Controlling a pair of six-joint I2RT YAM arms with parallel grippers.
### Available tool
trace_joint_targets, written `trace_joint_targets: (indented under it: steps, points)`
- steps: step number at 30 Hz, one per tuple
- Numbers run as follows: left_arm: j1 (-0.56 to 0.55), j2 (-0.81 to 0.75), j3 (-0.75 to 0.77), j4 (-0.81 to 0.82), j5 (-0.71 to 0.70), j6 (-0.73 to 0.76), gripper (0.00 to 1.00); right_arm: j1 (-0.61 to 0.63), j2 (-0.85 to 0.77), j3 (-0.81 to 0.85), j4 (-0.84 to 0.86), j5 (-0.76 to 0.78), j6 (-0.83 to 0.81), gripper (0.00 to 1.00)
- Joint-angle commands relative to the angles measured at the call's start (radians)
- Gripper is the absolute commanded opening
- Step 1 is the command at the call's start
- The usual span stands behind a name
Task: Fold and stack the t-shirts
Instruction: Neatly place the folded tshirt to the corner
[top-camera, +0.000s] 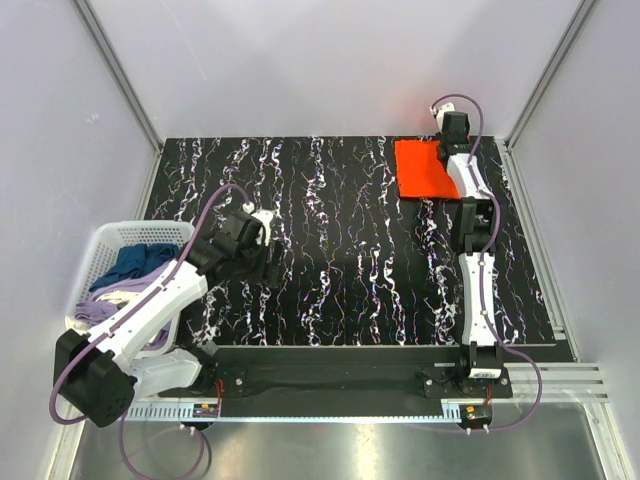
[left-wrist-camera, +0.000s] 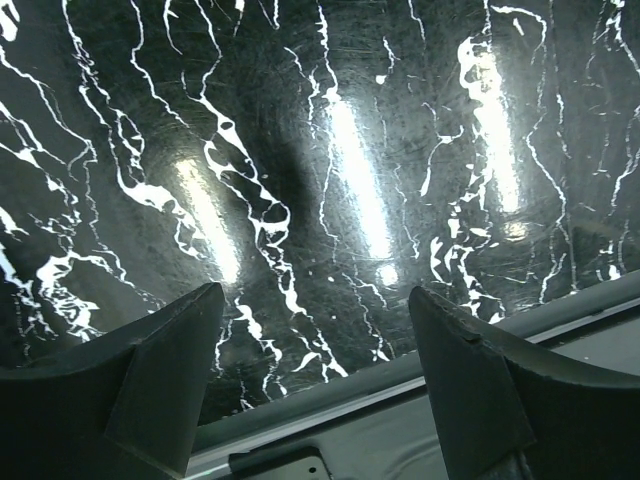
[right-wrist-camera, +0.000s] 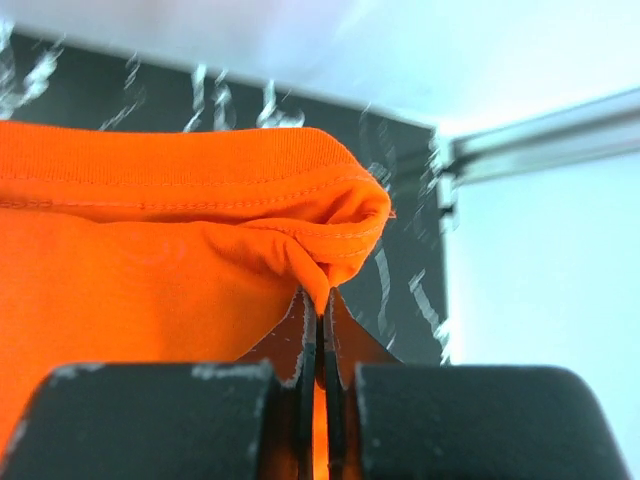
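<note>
1. The orange t-shirt (top-camera: 422, 168) lies folded into a flat rectangle at the far right corner of the counter (top-camera: 340, 260), close to its right edge.
2. The right hand (right-wrist-camera: 320, 312) is clenched on a bunched corner of that shirt, next to a ribbed band. The wrist view shows cloth pinched between the closed fingers.
3. The main risk, as I judge it, is that the hand lifts or pulls back without letting go. The pinched corner would then drag along and open the fold or skew the rectangle. Thin jersey may also cling to the fingers after release.
4. The shirt sits near the counter's edge, so a sideways tug could slide it partly off.
5. The left hand (left-wrist-camera: 315, 295) is released, with its fingers wide apart and grasping nothing. It hangs over bare counter at the near left.
6. Just left of it, the basket (top-camera: 100, 250) holds a blue shirt (top-camera: 140, 265) and a pale purple shirt (top-camera: 110, 305) heaped together, so grabbing one could pull up both.
</note>
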Motion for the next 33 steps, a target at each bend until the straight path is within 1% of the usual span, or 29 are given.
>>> trace_joint_targets:
  steps: [1,4,5,6,8,9,14,19,29,31,32,33]
  points:
    - [0.002,-0.008,0.023,-0.004,-0.031,0.05,0.81,-0.034,0.03,0.067,0.233,0.026,-0.129,0.0]
    - [0.002,-0.008,0.017,0.005,-0.033,0.069,0.81,-0.066,0.058,0.093,0.305,0.015,-0.153,0.0]
    - [0.002,-0.005,0.016,0.003,-0.039,0.074,0.81,-0.075,0.067,0.104,0.305,0.012,-0.161,0.0]
    - [0.002,-0.001,0.02,-0.001,-0.047,0.074,0.82,-0.083,0.072,0.106,0.351,0.003,-0.184,0.0]
    - [-0.001,0.001,0.017,0.003,-0.041,0.079,0.82,-0.1,0.075,0.092,0.378,-0.014,-0.219,0.0]
    - [0.0,0.004,0.016,0.005,-0.037,0.079,0.82,-0.106,0.076,0.089,0.418,-0.028,-0.245,0.0]
    - [0.0,0.019,0.02,0.0,-0.037,0.082,0.82,-0.139,0.09,0.121,0.464,-0.129,-0.241,0.0]
    - [0.003,0.033,0.026,-0.007,-0.036,0.079,0.82,-0.138,0.118,0.161,0.507,-0.216,-0.173,0.0]
    - [0.017,0.05,0.026,-0.007,-0.005,0.07,0.82,-0.147,0.142,0.133,0.507,-0.189,-0.143,0.0]
    - [0.019,0.048,0.028,-0.007,-0.004,0.068,0.82,-0.15,0.142,0.135,0.507,-0.181,-0.135,0.05]
    - [0.02,0.047,0.028,-0.01,-0.002,0.067,0.82,-0.152,0.142,0.135,0.509,-0.163,-0.127,0.11]
    - [0.022,0.044,0.031,-0.013,-0.002,0.067,0.82,-0.152,0.142,0.136,0.518,-0.154,-0.118,0.24]
